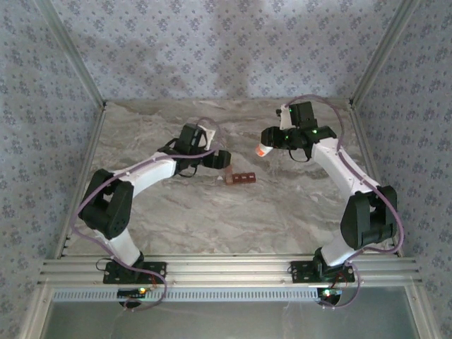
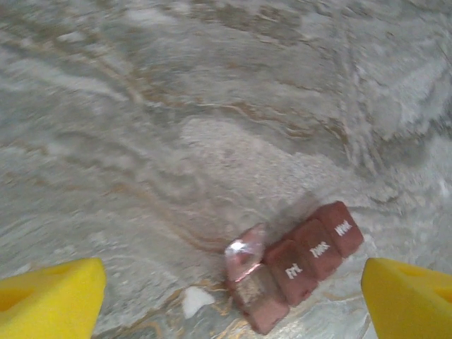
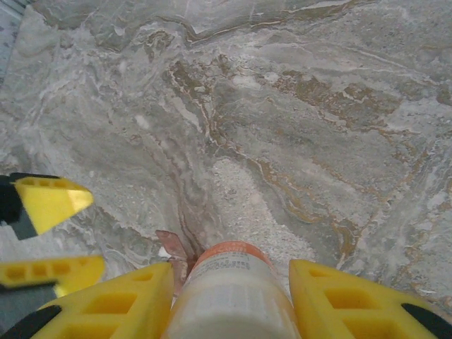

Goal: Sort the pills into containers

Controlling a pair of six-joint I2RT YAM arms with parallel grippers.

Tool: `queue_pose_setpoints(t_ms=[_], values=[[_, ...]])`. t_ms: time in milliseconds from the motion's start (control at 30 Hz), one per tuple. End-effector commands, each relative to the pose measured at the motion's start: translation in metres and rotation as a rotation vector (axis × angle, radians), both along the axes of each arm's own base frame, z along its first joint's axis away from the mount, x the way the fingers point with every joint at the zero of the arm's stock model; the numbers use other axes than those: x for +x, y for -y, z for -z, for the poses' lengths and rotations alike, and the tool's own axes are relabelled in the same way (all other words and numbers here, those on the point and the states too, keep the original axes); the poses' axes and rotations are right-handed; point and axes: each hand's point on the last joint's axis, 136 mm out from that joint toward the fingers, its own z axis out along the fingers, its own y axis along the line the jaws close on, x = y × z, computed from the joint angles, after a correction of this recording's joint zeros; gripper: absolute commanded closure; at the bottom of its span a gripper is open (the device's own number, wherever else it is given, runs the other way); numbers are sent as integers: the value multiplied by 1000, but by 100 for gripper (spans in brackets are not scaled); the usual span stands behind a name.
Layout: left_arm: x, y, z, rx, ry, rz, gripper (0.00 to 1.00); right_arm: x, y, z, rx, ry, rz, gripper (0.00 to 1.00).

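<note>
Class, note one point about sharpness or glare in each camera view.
Top view: soft overall, pill box lacks detail. Left wrist view: glare on the open lid, lettering slightly blurred. Right wrist view: bottle up close out of focus, table sharp.

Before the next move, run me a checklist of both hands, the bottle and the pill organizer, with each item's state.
1. Verify right hand shut on pill bottle: ok.
2. Verify left hand open and empty: ok.
3. Verify pill organizer flat on table: ok.
4. Verify its end lid raised: ok.
5. Verify other three lids raised: not ok, all down.
6. Verify bottle's orange end uncapped: cannot tell.
</note>
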Motion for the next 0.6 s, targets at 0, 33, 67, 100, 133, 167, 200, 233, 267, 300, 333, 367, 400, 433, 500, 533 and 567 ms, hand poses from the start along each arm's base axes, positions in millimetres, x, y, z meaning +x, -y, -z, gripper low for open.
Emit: queue_pose_setpoints(t_ms=[0, 33, 67, 100, 133, 167, 200, 233, 267, 300, 333, 367, 400, 433, 500, 533, 567], values=[[-3, 22, -37, 8, 244, 102, 7, -6, -9, -21, 82, 30, -26, 65], [-8, 27, -42, 8, 302, 130, 7, -7, -11, -24, 95, 30, -32, 65], [-13, 32, -45, 1, 351, 153, 7, -8, -13, -25, 104, 25, -40, 65], [-15, 34, -49, -13, 394, 166, 7, -9, -15, -26, 117, 20, -47, 65], [-19, 39, -54, -35, 449, 186, 7, -10, -17, -27, 130, 13, -58, 64], [-22, 41, -57, -54, 488, 203, 7, -11, -19, -29, 144, 8, -63, 64], [-24, 42, -59, -69, 514, 211, 7, -12, -22, -31, 160, 1, -70, 65], [-26, 43, -61, -84, 541, 225, 7, -12, -25, -34, 182, -5, -78, 65], [-29, 44, -63, -94, 567, 242, 7, -12, -27, -36, 195, -13, -89, 65], [-32, 46, -66, -111, 602, 261, 7, -12, -29, -37, 204, -18, -98, 64], [-36, 48, -68, -128, 636, 288, 7, -13, -33, -39, 216, -28, -116, 65], [-40, 49, -69, -141, 660, 305, 7, -14, -36, -41, 231, -34, -130, 65], [-42, 50, -71, -152, 678, 317, 8, -15, -38, -43, 244, -44, -142, 64], [-44, 51, -73, -157, 691, 331, 8, -17, -41, -44, 260, -53, -155, 65], [-49, 54, -75, -175, 715, 369, 8, -20, -46, -47, 281, -67, -176, 65], [-52, 56, -76, -189, 731, 385, 8, -21, -48, -48, 291, -74, -185, 64], [-54, 57, -79, -200, 741, 394, 9, -23, -51, -49, 300, -79, -192, 64]])
